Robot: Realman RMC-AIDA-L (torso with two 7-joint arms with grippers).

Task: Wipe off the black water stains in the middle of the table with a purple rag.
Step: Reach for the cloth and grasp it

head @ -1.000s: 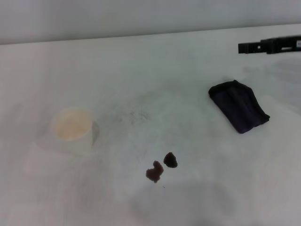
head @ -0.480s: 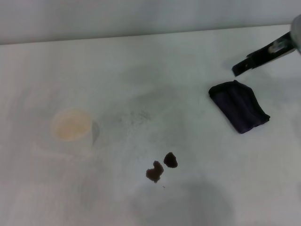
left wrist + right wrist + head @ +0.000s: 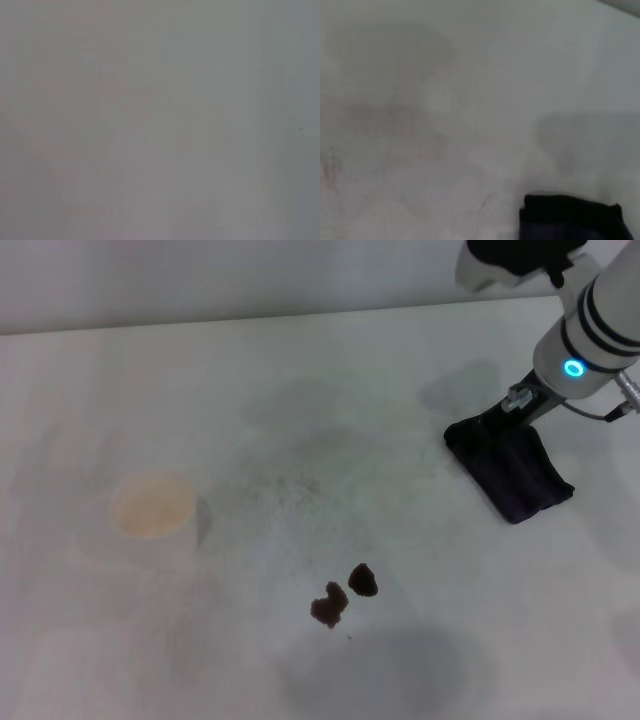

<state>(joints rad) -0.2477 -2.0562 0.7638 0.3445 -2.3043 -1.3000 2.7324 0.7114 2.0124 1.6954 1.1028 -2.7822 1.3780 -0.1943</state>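
Two small black water stains (image 3: 330,606) (image 3: 362,580) lie side by side on the white table (image 3: 300,390), near the front middle. The purple rag (image 3: 515,475) lies folded flat at the right. It also shows in the right wrist view (image 3: 570,219) at the picture's edge. My right gripper (image 3: 503,417) reaches down from the upper right and its tip is at the rag's far end. I cannot tell whether it touches the rag. My left gripper is out of view; its wrist view shows only plain grey.
A white paper cup (image 3: 152,505) stands on the left of the table. Faint grey speckled smudges (image 3: 290,485) mark the surface between the cup and the rag. The table's far edge meets a grey wall.
My right arm has swung in from the far right edge and come down to the rag's far end. The rag, stains and cup have not moved.
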